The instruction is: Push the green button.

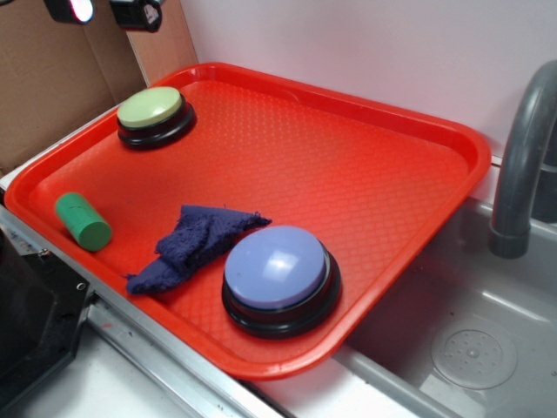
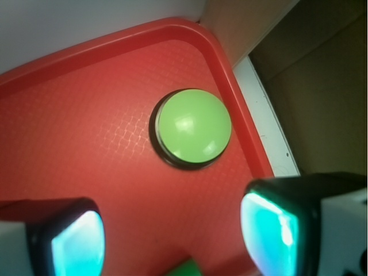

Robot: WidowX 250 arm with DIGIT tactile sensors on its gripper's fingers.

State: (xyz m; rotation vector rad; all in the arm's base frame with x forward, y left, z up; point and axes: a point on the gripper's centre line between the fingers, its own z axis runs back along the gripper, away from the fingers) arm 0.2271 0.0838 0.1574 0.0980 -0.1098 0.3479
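A green button (image 1: 150, 107) sits in the ten o'clock corner of a red tray (image 1: 409, 187), its pale olive dome resting on a black round base close to the tray's rim. In the wrist view the same button (image 2: 194, 126) lies just past centre toward one o'clock, with the gripper (image 2: 175, 233) hanging above it, two fingers spread wide and nothing between them. The exterior view shows only the fingertips at the top edge, well clear of the dome.

The button looks like hard, glossy plastic: stiff, light, and likely to slide on the textured tray if struck from the side. There is no call to grasp it. A press straight down on the crown of the dome, at its middle, should drive the cap into the base without tipping or skating it toward the rim. With the fingers this far apart, they could pass either side of the dome, so bringing them together or lining up one fingertip over the crown seems wise.

Elsewhere on the tray, a larger lavender-blue button (image 1: 278, 268) stands at five o'clock, a crumpled dark blue cloth (image 1: 193, 246) touches it at about seven, and a small green cylinder (image 1: 83, 221) lies on its side at nine. A grey tap (image 1: 522, 157) rises over a sink (image 1: 470, 348) at the right.
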